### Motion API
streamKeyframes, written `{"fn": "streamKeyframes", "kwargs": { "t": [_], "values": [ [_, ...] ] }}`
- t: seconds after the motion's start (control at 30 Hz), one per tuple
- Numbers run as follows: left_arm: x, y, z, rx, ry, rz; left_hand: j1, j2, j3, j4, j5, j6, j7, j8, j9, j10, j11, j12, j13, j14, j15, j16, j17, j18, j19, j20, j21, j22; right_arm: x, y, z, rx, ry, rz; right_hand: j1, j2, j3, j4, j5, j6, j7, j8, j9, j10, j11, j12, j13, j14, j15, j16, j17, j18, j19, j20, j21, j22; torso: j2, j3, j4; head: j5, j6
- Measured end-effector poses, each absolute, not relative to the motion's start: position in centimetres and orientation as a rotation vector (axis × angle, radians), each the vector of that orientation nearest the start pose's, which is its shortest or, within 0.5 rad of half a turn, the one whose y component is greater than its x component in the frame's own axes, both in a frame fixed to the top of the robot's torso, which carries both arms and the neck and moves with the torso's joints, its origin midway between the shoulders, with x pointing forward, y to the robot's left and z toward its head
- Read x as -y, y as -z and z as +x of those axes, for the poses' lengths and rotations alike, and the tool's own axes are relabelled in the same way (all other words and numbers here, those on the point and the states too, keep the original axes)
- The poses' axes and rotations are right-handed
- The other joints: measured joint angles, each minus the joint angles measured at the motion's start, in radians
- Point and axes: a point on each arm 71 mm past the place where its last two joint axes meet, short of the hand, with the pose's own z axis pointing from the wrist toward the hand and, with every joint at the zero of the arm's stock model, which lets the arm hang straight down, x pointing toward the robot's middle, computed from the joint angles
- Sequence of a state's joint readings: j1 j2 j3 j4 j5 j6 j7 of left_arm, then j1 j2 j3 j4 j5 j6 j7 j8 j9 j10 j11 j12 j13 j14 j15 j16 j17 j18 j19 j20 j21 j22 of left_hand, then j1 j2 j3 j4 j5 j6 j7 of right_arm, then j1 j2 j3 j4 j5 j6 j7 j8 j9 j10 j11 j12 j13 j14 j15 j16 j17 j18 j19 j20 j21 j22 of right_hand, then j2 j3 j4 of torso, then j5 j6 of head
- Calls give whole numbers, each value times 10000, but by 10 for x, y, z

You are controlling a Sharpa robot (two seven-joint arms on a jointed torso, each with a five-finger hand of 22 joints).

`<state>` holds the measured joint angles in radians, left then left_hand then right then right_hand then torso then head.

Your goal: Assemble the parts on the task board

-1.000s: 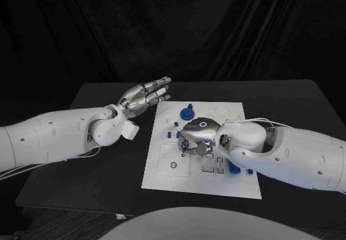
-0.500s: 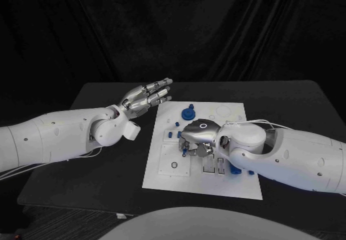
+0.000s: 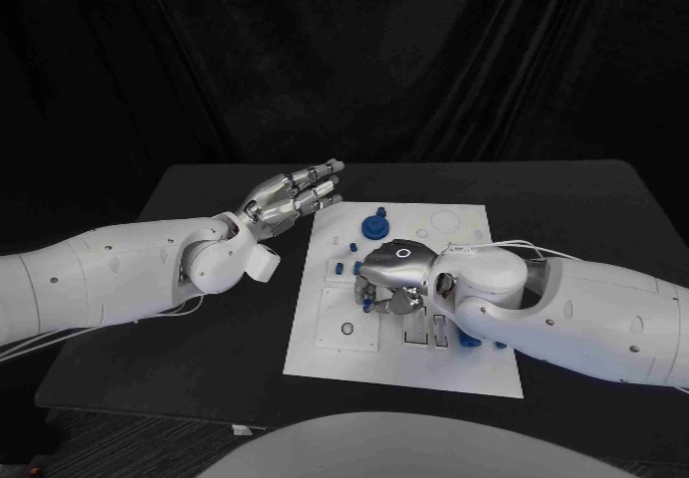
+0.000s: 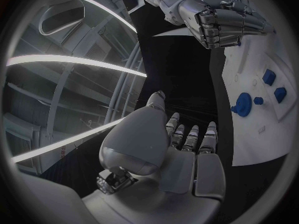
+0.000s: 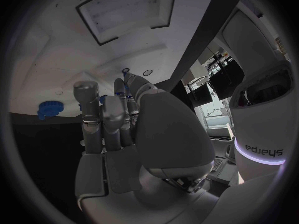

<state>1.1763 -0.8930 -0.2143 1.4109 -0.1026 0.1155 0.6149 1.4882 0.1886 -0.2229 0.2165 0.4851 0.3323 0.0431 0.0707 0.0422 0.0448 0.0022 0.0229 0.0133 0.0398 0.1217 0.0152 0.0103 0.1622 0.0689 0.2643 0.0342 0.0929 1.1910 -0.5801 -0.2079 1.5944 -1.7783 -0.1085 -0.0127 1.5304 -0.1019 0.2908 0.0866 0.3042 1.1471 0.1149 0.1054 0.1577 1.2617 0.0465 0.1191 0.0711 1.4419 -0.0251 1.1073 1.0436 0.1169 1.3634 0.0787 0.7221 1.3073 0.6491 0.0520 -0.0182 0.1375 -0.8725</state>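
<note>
The white task board [image 3: 409,366] lies mid-table. My right hand [image 3: 395,271] hangs over its middle with its fingers curled down, and it pinches a small blue part [image 3: 367,295] at its fingertips. That part also peeks out past the fingers [image 5: 128,87] of the right hand [image 5: 124,134] in the right wrist view. A blue gear [image 3: 373,226] [image 4: 242,104] [image 5: 49,109] stands near the board's far edge. My left hand [image 3: 295,189] [image 4: 184,147] is raised beside the board's far left corner with flat, spread fingers, and it holds nothing.
More small blue parts [image 3: 339,267] sit on the board, to the left of my right hand and under my right forearm [image 3: 471,342]. A ring mark [image 3: 344,329] lies on the board's near left. Black table [image 3: 201,349] surrounds the board.
My left hand has drifted slightly toward the board. The right hand stays over the board's middle with the blue part.
</note>
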Motion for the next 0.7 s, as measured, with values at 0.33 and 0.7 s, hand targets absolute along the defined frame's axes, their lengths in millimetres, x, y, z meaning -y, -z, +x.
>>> {"fn": "streamKeyframes", "kwargs": {
  "t": [0.33,0.7],
  "values": [
    [-250,241,464,-15725,18067,-9256,0,0,0,0,0,0,0,0,0,0,0,0,0,0,0,0,0,0,0,0,0,0,47,244,402,-17394,-8325,-8959,0,0,0,0,-1,-1,0,-3,8,0,1,0,0,0,0,-38,-34,0,-36,-36,-58,0,-7,-2,-14,54,1],
    [-251,243,463,-15762,18036,-9300,0,0,0,0,0,0,0,0,0,-38,35,0,0,-37,36,0,0,1,0,0,0,1,46,244,402,-17479,-8288,-8989,0,0,7,-31,47,-21,14,-30,12,-1,1,0,8,0,0,-38,-55,0,-36,-36,-98,0,-7,-3,-21,36,1]
  ]
}}
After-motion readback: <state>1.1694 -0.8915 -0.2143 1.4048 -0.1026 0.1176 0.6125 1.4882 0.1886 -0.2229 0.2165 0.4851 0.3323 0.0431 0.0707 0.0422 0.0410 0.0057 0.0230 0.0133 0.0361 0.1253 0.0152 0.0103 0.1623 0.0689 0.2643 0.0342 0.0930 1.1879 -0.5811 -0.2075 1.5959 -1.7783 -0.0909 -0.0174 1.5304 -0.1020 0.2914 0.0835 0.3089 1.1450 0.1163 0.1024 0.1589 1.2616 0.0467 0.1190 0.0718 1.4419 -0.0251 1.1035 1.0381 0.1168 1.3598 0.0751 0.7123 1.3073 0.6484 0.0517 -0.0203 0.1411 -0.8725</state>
